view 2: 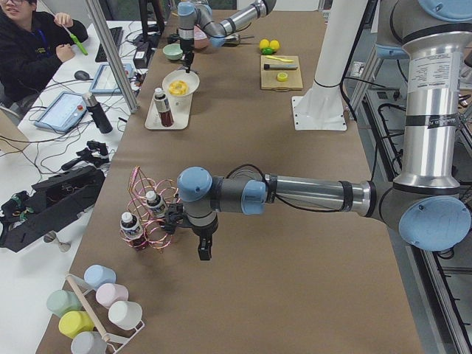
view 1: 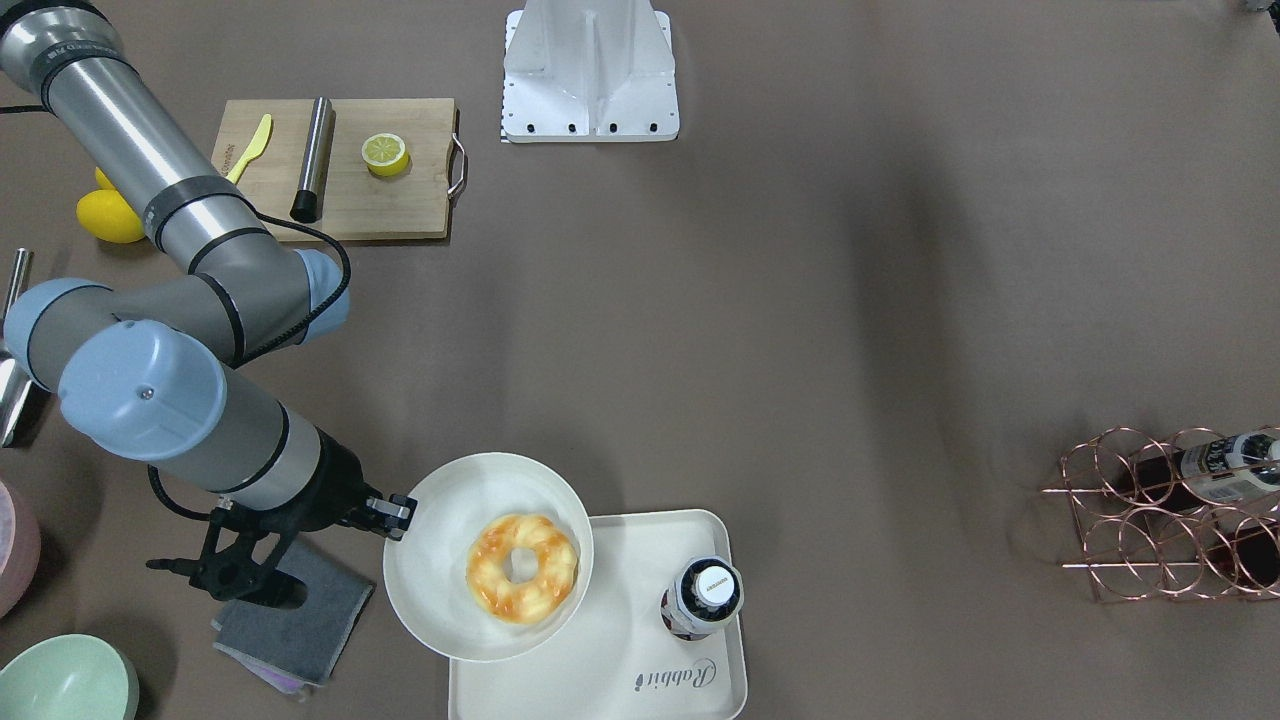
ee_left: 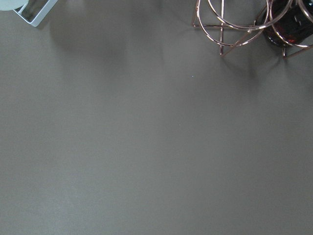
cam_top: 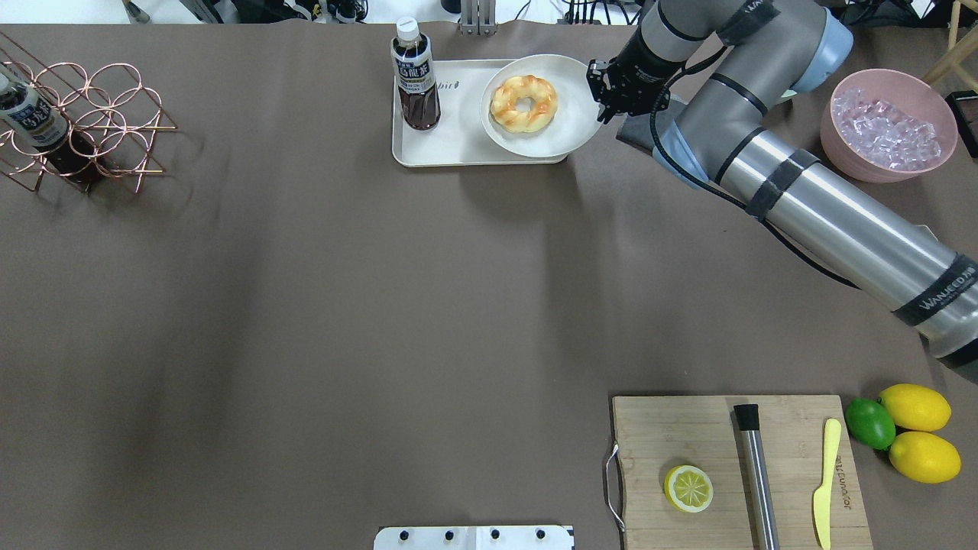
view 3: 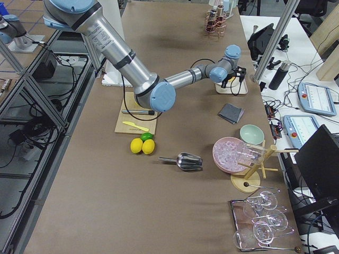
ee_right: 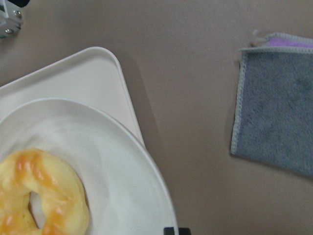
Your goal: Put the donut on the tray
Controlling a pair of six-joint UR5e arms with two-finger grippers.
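Observation:
The golden-orange donut lies on a round off-white plate. The plate hangs over the left part of the cream tray with its "Rabbit" lettering. My right gripper is shut on the plate's rim on the side away from the tray. From overhead, the donut and plate overlap the tray, with the right gripper at the plate's edge. The right wrist view shows the donut, plate and tray corner. My left gripper hovers by the wire rack; I cannot tell if it is open.
A dark tea bottle stands on the tray beside the plate. A grey cloth lies under the right wrist. A pink bowl of ice, a copper wire rack and a cutting board with a lemon half are on the table.

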